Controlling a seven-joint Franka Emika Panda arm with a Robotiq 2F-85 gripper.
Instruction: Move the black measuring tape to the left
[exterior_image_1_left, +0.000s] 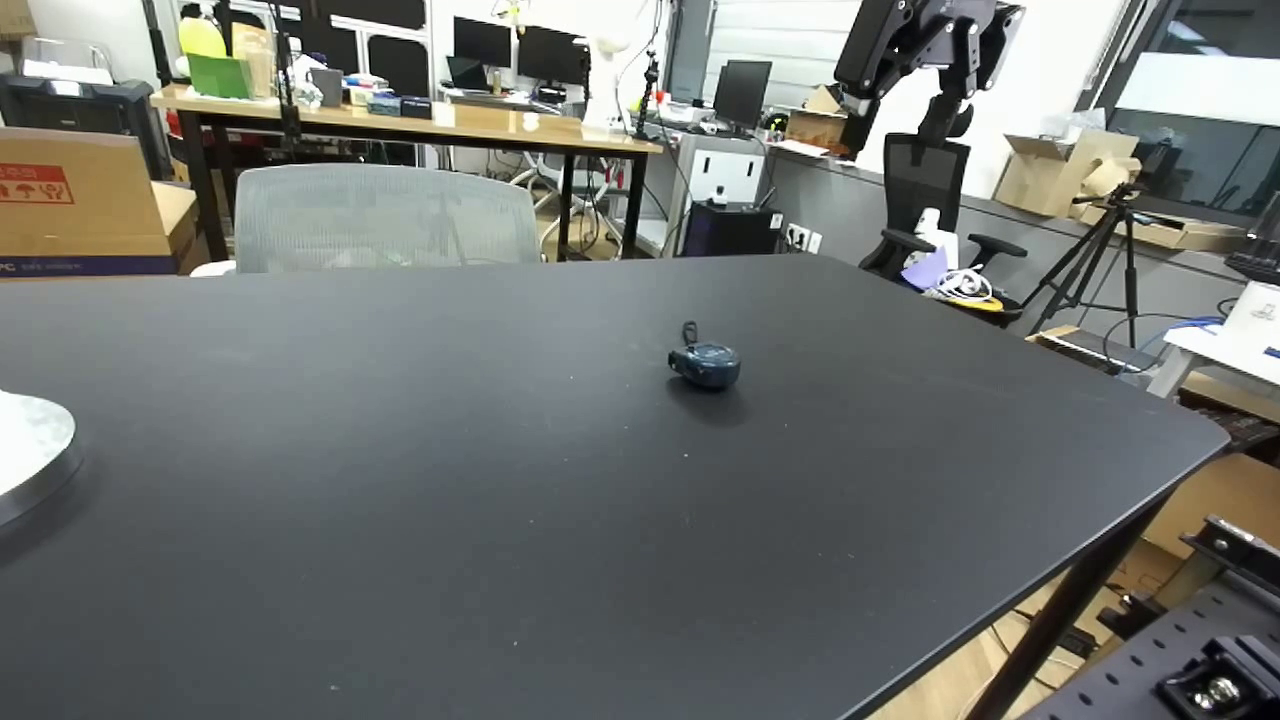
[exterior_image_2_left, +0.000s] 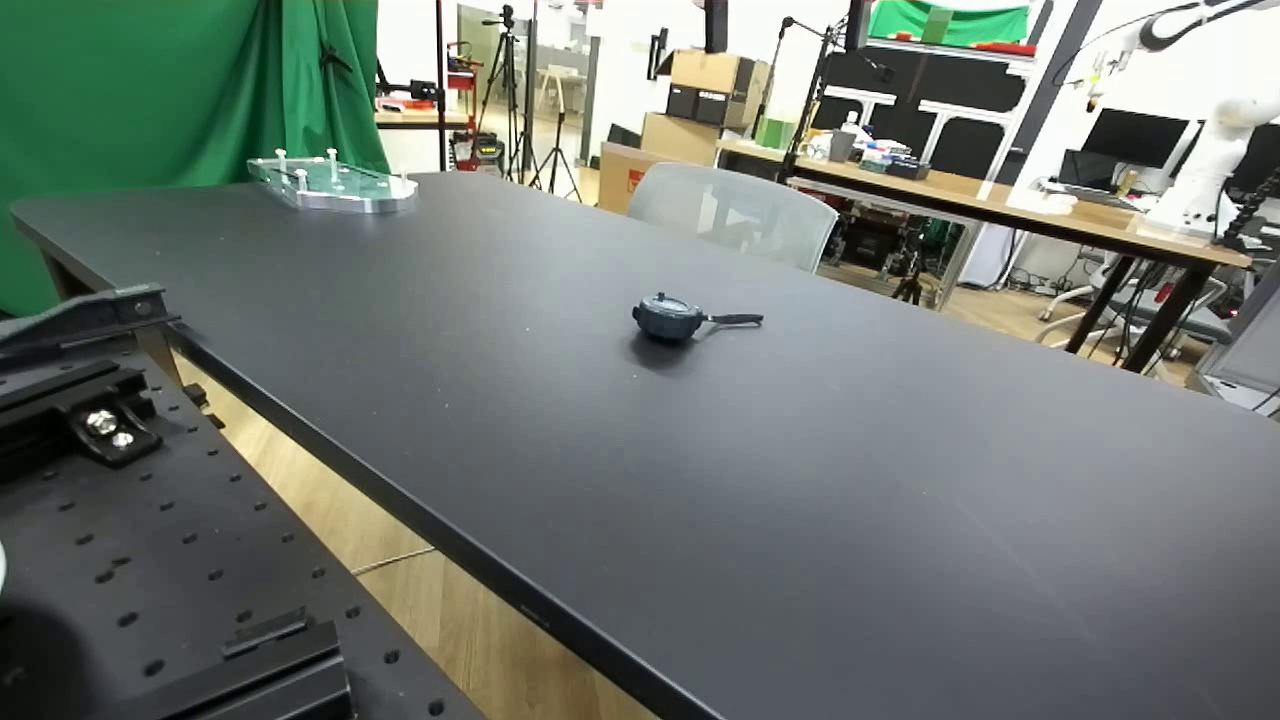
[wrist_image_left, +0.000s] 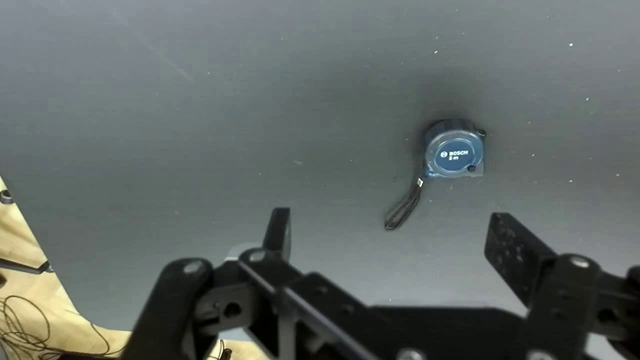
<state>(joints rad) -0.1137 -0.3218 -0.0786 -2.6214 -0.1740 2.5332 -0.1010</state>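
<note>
The black measuring tape (wrist_image_left: 454, 152) lies flat on the dark table, with a blue label face up and a dark wrist strap. In the wrist view it is right of the middle, beyond the fingertips, with its strap pointing back toward them. It also shows in both exterior views, a squat dark blue-black object (exterior_image_1_left: 706, 365) (exterior_image_2_left: 668, 318). My gripper (wrist_image_left: 392, 222) is open, its two fingers wide apart with nothing between them. In an exterior view the gripper (exterior_image_1_left: 903, 130) hangs high at the upper right, well above the table and apart from the tape.
A clear plate with white pegs (exterior_image_2_left: 350, 200) stands at the table's far end; its rounded edge (exterior_image_1_left: 45, 485) shows at the left of an exterior view. The dark table (exterior_image_1_left: 450, 560) has a pale mesh chair (exterior_image_1_left: 385, 215) behind it. A perforated black base plate (exterior_image_2_left: 190, 600) adjoins the table edge.
</note>
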